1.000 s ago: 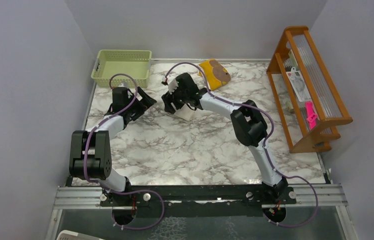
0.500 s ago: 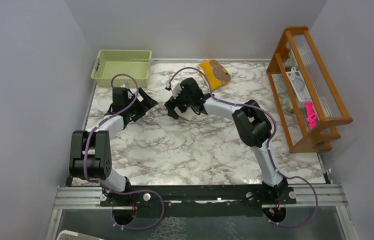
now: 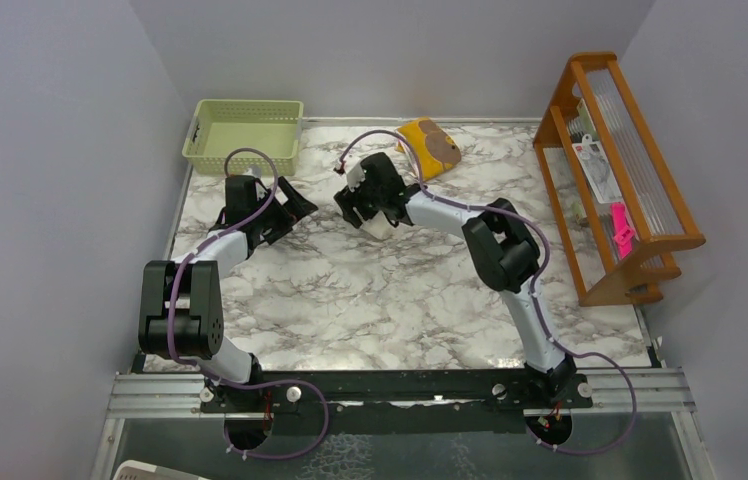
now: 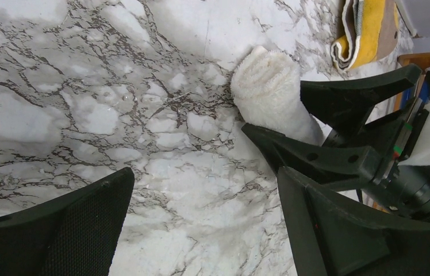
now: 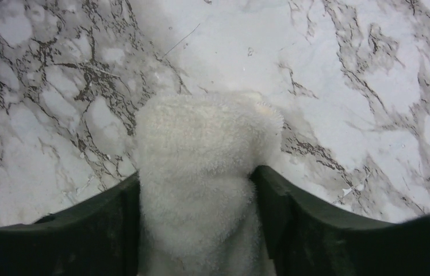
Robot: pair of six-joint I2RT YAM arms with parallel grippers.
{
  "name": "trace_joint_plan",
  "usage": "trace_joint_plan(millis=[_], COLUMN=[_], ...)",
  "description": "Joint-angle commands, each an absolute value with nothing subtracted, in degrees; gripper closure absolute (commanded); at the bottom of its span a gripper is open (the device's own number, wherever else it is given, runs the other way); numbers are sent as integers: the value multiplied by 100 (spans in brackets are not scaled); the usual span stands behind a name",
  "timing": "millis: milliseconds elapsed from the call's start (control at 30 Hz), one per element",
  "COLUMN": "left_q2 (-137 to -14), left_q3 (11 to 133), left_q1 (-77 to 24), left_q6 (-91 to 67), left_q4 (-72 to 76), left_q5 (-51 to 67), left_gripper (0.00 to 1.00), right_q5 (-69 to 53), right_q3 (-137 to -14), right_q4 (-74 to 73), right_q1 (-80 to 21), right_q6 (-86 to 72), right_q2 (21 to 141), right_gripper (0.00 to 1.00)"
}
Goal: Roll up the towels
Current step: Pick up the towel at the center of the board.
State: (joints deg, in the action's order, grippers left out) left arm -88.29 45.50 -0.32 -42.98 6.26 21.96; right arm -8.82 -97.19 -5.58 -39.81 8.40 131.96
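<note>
Two towels lie on the marbled worktop [image 3: 380, 300]: the mustard-yellow towel [image 3: 430, 146] with its brown patch sits near the top centre of the overhead view, and the cream-white towel [image 5: 204, 149], rolled into a fat tube, lies just below and to the left of it. The right claw [image 5: 195, 175] straddles that roll, its black fingers closing on both sides, not yet gripping it. The left claw [image 4: 204, 184], left of the roll and clear of it, is spread wide with nothing between its fingers.
</note>
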Motion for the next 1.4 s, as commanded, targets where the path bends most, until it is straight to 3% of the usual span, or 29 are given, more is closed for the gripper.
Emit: trace_joint_plan(millis=[0, 167, 300, 467, 667, 967, 1233, 1367], left_q2=[-8842, -8856, -9032, -9321, -9703, -10304, -9181, -8982], left_q3=[4418, 4164, 4011, 3893, 3996, 3919, 3672, 4453], left_q1=[1, -116, -461, -750, -958, -995, -724, -703], left_q6=[-4292, -4464, -4719, -5303, -5826, -6665, -6869, -6695], left_q4=[735, 1144, 1674, 2718, 3553, 4194, 2906, 898], left_q5=[2438, 2550, 2530, 2519, 2454, 2521, 2020, 1863], left_gripper=[2, 2, 3, 3, 3, 4, 2, 1], right_q5=[-1624, -3648, -5090, -5884, -6052, -5822, -5517, -5356], right_q3=[-9943, -9435, -9010, -8619, -8312, -8293, -8423, -8483], right_q4=[-1474, -703, 557, 2250, 3684, 2935, 2201, 2030], right_q1=[-3704, -3284, -3110, -3085, -3076, -3076, -3071, -3076], right_q6=[-114, -1482, -2746, -4299, -5457, -4636, -3640, -3358], right_q2=[13630, 13438, 13368, 13471, 13637, 13338, 13129, 13050], right_gripper=[41, 54, 57, 58, 59, 59, 61, 61])
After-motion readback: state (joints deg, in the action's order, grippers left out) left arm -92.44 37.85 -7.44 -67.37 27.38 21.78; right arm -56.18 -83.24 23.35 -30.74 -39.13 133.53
